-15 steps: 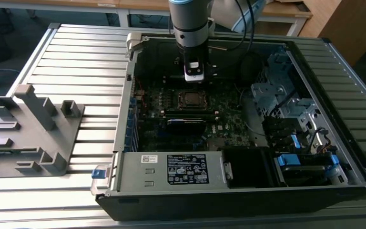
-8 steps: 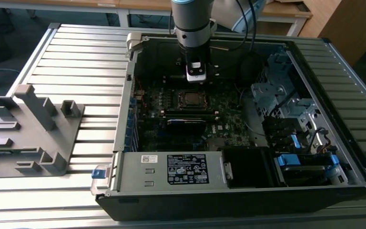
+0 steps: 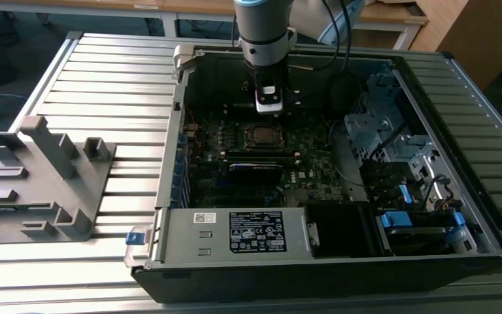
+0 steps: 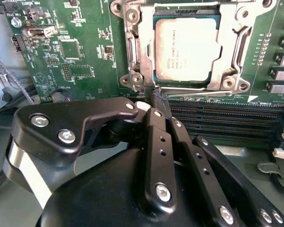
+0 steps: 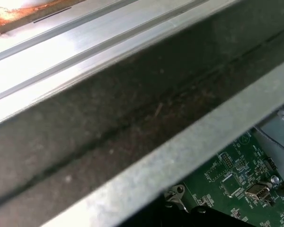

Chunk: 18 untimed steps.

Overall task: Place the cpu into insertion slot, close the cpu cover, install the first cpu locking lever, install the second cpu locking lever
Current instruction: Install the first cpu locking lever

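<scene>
My pincer [image 4: 157,98] is squeezed shut, and I can't see anything in it. The cpu [image 4: 189,49] lies flat in the insertion slot [image 4: 187,13], just past my tips, straight ahead of them.

A slatted metal table [image 3: 102,78] carries an open computer case [image 3: 321,275] and a grey plastic fixture [image 3: 42,176].
</scene>
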Tool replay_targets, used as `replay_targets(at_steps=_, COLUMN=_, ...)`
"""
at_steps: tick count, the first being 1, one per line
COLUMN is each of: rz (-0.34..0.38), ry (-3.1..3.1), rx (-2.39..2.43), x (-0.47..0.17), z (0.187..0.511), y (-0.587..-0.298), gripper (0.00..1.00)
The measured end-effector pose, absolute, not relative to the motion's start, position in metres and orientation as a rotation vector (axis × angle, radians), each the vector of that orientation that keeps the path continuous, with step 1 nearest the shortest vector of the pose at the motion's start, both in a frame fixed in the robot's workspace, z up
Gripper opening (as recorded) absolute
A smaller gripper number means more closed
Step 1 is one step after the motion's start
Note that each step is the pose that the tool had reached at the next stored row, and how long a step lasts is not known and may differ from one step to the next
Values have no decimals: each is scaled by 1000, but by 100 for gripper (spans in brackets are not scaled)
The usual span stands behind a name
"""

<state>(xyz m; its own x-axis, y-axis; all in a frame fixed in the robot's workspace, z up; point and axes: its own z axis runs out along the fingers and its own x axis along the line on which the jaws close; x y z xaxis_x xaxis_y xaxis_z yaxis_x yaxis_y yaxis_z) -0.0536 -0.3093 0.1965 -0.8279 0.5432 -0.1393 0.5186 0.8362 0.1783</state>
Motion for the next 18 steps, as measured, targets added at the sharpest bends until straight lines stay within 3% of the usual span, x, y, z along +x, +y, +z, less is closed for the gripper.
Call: replay_targets(at_steps=18, rz=193, ry=2830, rx=825, x=-54, z=194, y=-310, gripper=10)
